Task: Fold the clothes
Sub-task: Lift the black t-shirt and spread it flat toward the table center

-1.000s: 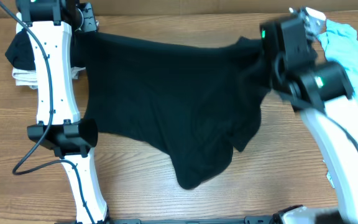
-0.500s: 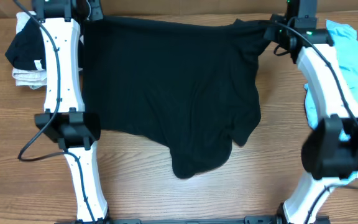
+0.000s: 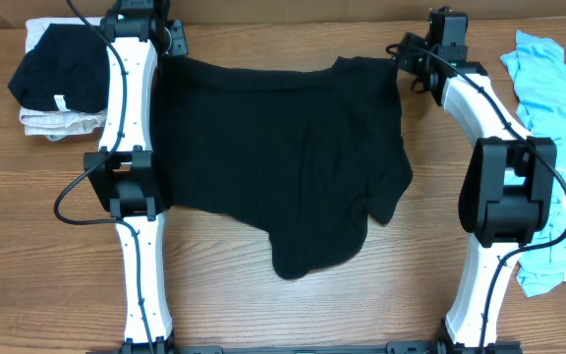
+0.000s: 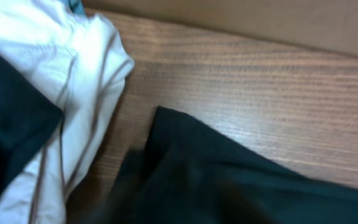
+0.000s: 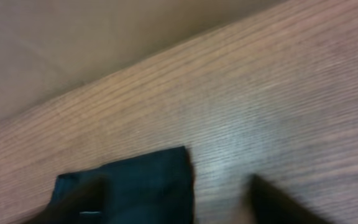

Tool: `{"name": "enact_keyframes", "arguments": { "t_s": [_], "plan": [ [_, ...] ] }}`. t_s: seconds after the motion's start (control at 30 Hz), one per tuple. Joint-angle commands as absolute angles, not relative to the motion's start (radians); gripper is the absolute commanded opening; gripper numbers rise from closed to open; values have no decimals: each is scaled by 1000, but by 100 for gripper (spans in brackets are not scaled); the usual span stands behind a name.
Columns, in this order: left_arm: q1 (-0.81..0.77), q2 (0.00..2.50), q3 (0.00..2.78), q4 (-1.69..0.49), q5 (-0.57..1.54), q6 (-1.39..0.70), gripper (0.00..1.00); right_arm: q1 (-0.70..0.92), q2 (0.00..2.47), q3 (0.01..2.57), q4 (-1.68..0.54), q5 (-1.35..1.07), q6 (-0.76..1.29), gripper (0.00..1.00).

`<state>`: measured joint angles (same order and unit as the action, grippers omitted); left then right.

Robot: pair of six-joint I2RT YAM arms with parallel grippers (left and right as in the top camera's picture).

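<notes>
Along far table (image 3: 263, 41) edge: black T-shirt (image 3: 283, 157) hem flat; right end effector (image 5: 179, 199) spread; left end effector (image 3: 173, 41) partly spread.

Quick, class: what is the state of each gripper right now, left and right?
Left gripper: partly open; whether it is moving cannot be told from these views.
Right gripper: open, holding nothing; the black T-shirt corner lies loose below it.

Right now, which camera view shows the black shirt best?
The overhead view: the black shirt lies there nearly whole, spread on the table. The left wrist view shows only one dark edge of it beside white cloth. The right wrist view shows only one small corner.
</notes>
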<state>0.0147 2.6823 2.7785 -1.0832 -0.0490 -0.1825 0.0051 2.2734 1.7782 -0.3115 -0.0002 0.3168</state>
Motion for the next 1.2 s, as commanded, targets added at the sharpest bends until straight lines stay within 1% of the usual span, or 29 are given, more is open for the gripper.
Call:
{"name": "enact_keyframes", "arguments": {
  "t_s": [0.0,0.2,0.27,0.3,0.37,0.5,0.6,0.67,0.77,0.9,1.03,1.1,1.17],
  "plan": [
    [22,2636,2816,-1097,-52,-183,100,-2,2184,1821,-406,-44,307,100],
    [19,2486,2893,-1262,-52,-183,100,-1,1935,1836,-696,-85,311,100],
    [18,2418,2903,-1325,-51,-183,100,-1,1832,1836,-833,-88,310,100],
    [17,2345,2904,-1394,-51,-183,100,-1,1744,1836,-973,-88,311,100],
    [17,2281,2904,-1455,-51,-183,100,-1,1678,1835,-1102,-89,331,100],
    [16,2172,2904,-1568,-52,-183,100,1,1603,1806,-1322,-91,416,100],
    [17,2136,2904,-1633,-57,-179,100,1,1593,1743,-1396,-102,463,100],
    [19,2133,2903,-1671,-72,-174,100,11,1593,1672,-1389,-146,466,100],
    [22,2141,2879,-1689,-85,-152,100,60,1593,1528,-1311,-185,482,100],
    [22,2149,2810,-1689,-85,-154,100,155,1593,1313,-1163,-184,575,100],
    [22,2154,2753,-1689,-85,-157,100,215,1593,1154,-1040,-177,667,99],
    [22,2154,2730,-1677,-86,-157,100,232,1593,1089,-985,-173,686,96],
    [22,2154,2705,-1662,-86,-157,100,242,1593,1033,-934,-172,693,90]
  ]
}}
